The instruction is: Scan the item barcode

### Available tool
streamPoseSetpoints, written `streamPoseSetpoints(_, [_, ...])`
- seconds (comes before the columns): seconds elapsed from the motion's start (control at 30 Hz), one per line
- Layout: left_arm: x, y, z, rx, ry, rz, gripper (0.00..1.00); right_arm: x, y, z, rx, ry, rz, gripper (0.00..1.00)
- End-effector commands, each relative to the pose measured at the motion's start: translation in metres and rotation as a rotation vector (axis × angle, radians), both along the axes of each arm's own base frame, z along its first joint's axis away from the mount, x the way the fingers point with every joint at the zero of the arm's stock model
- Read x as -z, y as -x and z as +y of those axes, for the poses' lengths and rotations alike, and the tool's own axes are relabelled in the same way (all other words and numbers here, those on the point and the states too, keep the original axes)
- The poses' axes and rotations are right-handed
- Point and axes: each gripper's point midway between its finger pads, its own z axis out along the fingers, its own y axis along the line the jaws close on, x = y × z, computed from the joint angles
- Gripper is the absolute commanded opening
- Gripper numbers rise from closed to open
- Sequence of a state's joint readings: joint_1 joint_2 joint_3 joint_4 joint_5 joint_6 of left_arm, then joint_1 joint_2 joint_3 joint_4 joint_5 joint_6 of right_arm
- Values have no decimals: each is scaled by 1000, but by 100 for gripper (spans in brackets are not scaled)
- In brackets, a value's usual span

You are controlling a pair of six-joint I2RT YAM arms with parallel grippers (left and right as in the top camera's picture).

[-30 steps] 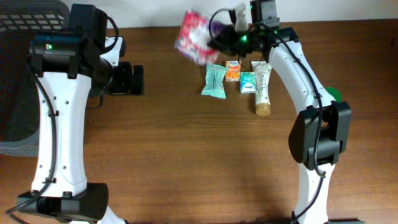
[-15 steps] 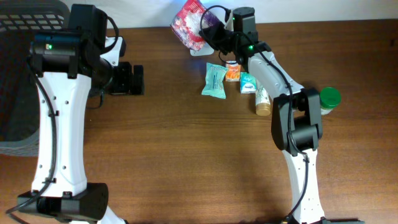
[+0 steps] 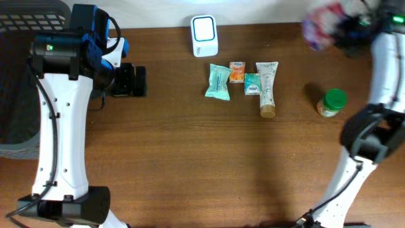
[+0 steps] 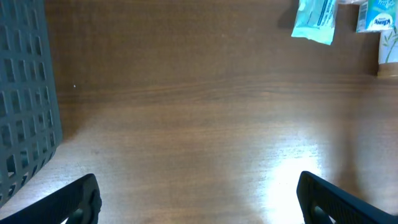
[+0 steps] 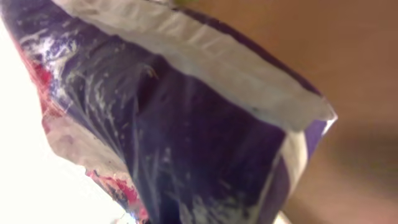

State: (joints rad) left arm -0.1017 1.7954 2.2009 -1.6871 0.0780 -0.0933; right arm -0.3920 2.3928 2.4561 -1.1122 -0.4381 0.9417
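Right jaws grip the bag (image 3: pixel 320 26), held off the bench (image 3: pixel 190 164) well right of the scanner (image 3: pixel 204 35), so its window likely reads nothing now. Left jaws stand wide and empty, left of the scanner, clear of the work.

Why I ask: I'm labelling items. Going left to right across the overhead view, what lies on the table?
White scanner → teal packet → orange packet → small teal sachet → cream tube → green-lidded jar.
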Motion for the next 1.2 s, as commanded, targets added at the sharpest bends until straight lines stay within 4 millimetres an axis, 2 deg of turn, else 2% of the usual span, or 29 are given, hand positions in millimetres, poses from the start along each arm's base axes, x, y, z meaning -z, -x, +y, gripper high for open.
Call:
streamPoseSetpoints(0.0, [-1,1,0,16,-4,-4,99,-11,41,-74,98,84,34,4])
streamPoseSetpoints(0.03, [-1,1,0,16,-4,-4,99,-9,53,-94,107,102,43,4])
streamPoseSetpoints(0.1, [-1,1,0,16,-4,-4,99,8,94,-138,214,105,147,4])
streamPoseSetpoints(0.2, [-1,1,0,16,-4,-4,99,27,132,-181,276,174,234,4])
streamPoseSetpoints(0.37, [-1,1,0,15,-4,-4,99,39,168,-230,356,251,284,4])
streamPoseSetpoints(0.47, [-1,1,0,15,-4,-4,99,38,180,-247,439,263,301,4])
streamPoseSetpoints(0.5, [-1,1,0,16,-4,-5,99,36,179,-253,444,282,288,6])
streamPoseSetpoints(0.53, [-1,1,0,16,-4,-4,99,33,175,-259,413,321,263,15])
streamPoseSetpoints(0.57, [-1,1,0,16,-4,-4,99,31,172,-261,383,350,249,22])
streamPoseSetpoints(0.6, [-1,1,0,16,-4,-4,99,30,169,-263,322,394,238,35])
streamPoseSetpoints(0.63, [-1,1,0,16,-4,-4,99,30,166,-261,265,425,237,56])
streamPoseSetpoints(0.67, [-1,1,0,15,-4,-4,99,30,163,-256,211,447,237,66])
streamPoseSetpoints(0.7, [-1,1,0,15,-4,-4,99,31,161,-252,181,449,237,70])
streamPoseSetpoints(0.8, [-1,1,0,16,-4,-4,99,30,151,-228,105,384,202,73])
streamPoseSetpoints(0.87, [-1,1,0,15,-4,-4,99,12,140,-212,69,322,119,72])
streamPoseSetpoints(0.93, [-1,1,0,16,-4,-4,99,-16,131,-194,32,268,25,72])
streamPoseSetpoints(1.0, [-1,1,0,16,-4,-4,99,-31,131,-178,7,244,9,70])
streamPoseSetpoints(1.07, [-1,1,0,16,-4,-4,99,-20,146,-176,17,286,130,54])
streamPoseSetpoints(1.1, [-1,1,0,16,-4,-4,99,-11,159,-181,34,323,218,38])
streamPoseSetpoints(1.13, [-1,1,0,15,-4,-4,99,-4,172,-186,49,368,311,28])
streamPoseSetpoints(1.17, [-1,1,0,16,-4,-5,99,2,179,-189,55,391,363,22])
